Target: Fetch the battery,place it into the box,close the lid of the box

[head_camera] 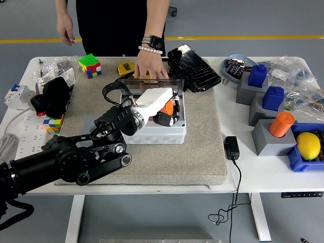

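Observation:
A light grey box (pixel 152 133) stands on the grey mat (pixel 202 147) at the middle of the table. Its clear lid (pixel 132 85) stands up at the far edge, and a person's hand (pixel 150 67) rests on the lid's top. My left hand (pixel 163 110), white with black parts, reaches from the lower left into the open box. It covers most of the inside. No battery shows, and an orange object under the hand is partly hidden.
Behind the box lie a Rubik's cube (pixel 89 66), a yellow tape measure (pixel 125 68) and a black pouch (pixel 193 68). Grey blocks with blue and orange pieces (pixel 281 124) and a lemon (pixel 308 145) stand at the right. A black adapter (pixel 231 148) lies by the mat.

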